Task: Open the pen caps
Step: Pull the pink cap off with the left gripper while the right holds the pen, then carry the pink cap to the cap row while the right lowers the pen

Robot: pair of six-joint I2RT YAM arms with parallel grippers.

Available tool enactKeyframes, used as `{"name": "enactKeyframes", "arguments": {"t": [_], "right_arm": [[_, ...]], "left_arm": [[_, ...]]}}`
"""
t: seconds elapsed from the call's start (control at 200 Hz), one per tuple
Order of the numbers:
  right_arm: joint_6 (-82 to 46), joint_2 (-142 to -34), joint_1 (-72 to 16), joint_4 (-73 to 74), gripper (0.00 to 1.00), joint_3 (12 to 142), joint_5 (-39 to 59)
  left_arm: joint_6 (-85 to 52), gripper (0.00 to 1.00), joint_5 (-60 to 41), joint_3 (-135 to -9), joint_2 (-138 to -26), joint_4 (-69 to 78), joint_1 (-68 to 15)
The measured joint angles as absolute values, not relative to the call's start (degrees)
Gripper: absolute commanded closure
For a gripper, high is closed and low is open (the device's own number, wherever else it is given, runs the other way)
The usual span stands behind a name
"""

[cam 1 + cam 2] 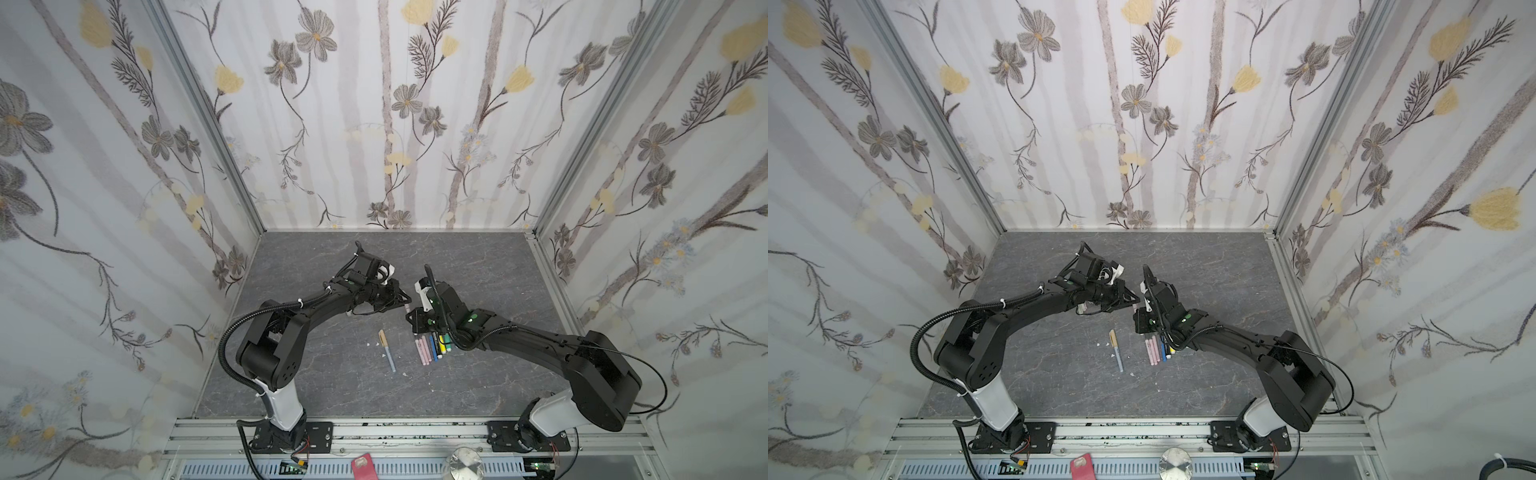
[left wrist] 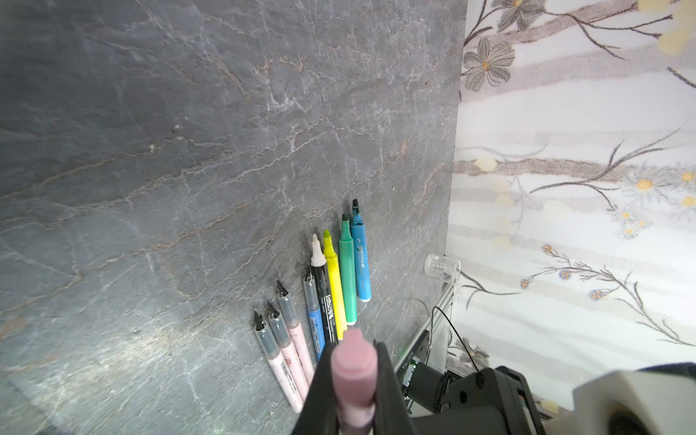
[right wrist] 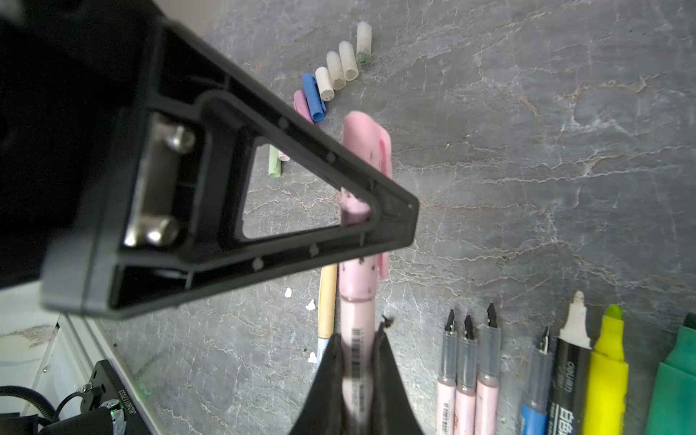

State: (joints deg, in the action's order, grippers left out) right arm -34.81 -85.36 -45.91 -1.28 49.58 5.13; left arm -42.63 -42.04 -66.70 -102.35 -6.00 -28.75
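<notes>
The pink pen (image 3: 357, 316) hangs in the air between the two arms, above the middle of the bench (image 1: 332, 386). The right tool (image 3: 357, 335) is clamped on its barrel, just behind the printed bar code. The left tool (image 2: 354, 357) is closed across the pink cap (image 3: 363, 150), with the cap's rounded end sticking out past its fingers.

The pen's long axis is what matters here. It runs from one tool straight to the other, with the cap end pointing toward the left arm and the barrel pointing back into the right. The cap's lip sits against the barrel with no gap showing, so I judge the cap is not yet off. The coming move looks like a straight pull apart along that axis. Any sideways drift would likely bend the joint instead of freeing it.

Below, on the bench, the open pens (image 2: 331, 293) lie side by side in a row near the right arm, with their tips bare. The loose caps (image 3: 335, 75) lie in a line beyond the held pen, on the left arm's side. One capped pen (image 1: 387, 351), tan cap on a pale blue barrel, lies flat and apart from the row, between the two arms.
</notes>
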Motion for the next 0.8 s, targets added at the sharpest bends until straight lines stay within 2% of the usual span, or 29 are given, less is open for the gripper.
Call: {"name": "enactKeyframes", "arguments": {"t": [0.25, 0.4, 0.639, 0.799], "right_arm": [[-37.0, -81.3, -48.8, 2.2, 1.0, 44.9, 0.2], [-37.1, -79.3, -50.1, -5.1, 1.0, 42.2, 4.8], [-37.5, -79.1, -50.2, -7.3, 1.0, 41.6, 5.7], [-37.5, -81.9, -50.6, -7.2, 1.0, 42.2, 5.4]], "left_arm": [[-41.9, 1.0, -48.4, -70.6, -105.6, -12.0, -27.3], [-39.9, 1.0, -37.1, -72.4, -106.3, -8.7, -23.4], [-37.6, 1.0, -33.9, -72.2, -105.5, -8.8, -21.0], [-36.1, 1.0, -33.3, -67.4, -101.2, -9.1, -17.6]]}}
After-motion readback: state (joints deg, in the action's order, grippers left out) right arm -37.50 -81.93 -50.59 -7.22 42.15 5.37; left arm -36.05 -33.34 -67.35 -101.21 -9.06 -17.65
